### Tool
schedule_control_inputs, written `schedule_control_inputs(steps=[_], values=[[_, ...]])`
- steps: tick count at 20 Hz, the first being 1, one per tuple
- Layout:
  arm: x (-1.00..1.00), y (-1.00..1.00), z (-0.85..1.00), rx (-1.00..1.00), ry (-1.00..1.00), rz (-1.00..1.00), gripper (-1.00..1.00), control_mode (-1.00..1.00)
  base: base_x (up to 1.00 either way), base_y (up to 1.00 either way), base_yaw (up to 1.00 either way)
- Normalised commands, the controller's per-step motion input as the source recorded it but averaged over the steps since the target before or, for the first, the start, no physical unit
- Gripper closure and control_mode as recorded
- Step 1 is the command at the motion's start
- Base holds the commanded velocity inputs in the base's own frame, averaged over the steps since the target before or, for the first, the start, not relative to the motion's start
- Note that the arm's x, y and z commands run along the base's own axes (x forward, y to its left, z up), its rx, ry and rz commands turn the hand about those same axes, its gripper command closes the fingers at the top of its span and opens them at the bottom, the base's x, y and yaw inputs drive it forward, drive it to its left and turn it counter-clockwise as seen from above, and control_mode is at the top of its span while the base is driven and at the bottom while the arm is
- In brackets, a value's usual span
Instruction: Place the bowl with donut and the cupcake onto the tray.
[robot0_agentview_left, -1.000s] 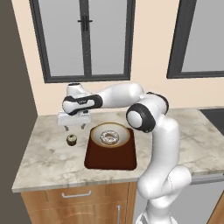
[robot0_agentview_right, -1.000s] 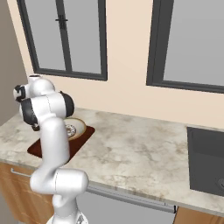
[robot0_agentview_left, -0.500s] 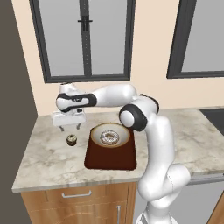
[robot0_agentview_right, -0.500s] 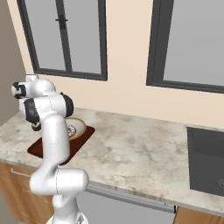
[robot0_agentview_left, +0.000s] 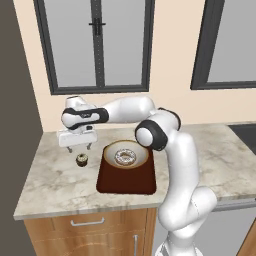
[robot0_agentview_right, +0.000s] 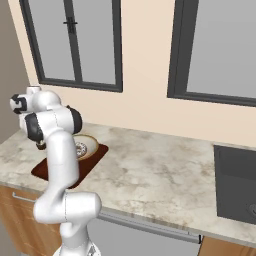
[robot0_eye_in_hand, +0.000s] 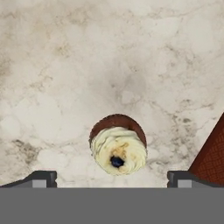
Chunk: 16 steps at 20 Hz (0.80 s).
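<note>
The bowl (robot0_agentview_left: 143, 153) with the glazed donut (robot0_agentview_left: 126, 157) in it rests on the far part of the dark reddish-brown tray (robot0_agentview_left: 125, 179); from the right base view, the bowl (robot0_agentview_right: 90, 141) and tray (robot0_agentview_right: 98, 154) peek out from behind the arm. The small cupcake (robot0_agentview_left: 81, 160) stands on the marble counter just left of the tray. My gripper (robot0_agentview_left: 80, 148) hovers open right above it, fingers pointing down. In the hand view the cupcake (robot0_eye_in_hand: 118, 149) sits between the two fingertips (robot0_eye_in_hand: 43, 178), and the tray's corner (robot0_eye_in_hand: 212, 158) shows at the right edge.
The counter (robot0_agentview_left: 55, 182) ends at a front edge over wooden cabinets, with a dark wall at its left end. A black sink (robot0_agentview_right: 235, 183) is set in the counter far right. Windows line the back wall.
The gripper has swung a little left and closer over the cupcake. The bowl, donut, tray and cupcake have not moved.
</note>
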Motion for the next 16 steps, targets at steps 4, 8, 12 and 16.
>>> schedule_control_inputs(steps=[4,8,12,16], values=[[-0.16,-0.14,0.00,0.00,-0.01,0.00,-1.00,-1.00,0.00,0.00,0.00],[-0.10,-0.14,-0.03,0.00,0.00,0.00,-1.00,-1.00,0.00,0.00,0.00],[0.02,0.00,-0.17,0.00,-0.05,0.00,-1.00,-1.00,0.00,0.00,0.00],[0.12,0.00,-0.05,0.00,-0.05,0.00,-1.00,-1.00,0.00,0.00,0.00]])
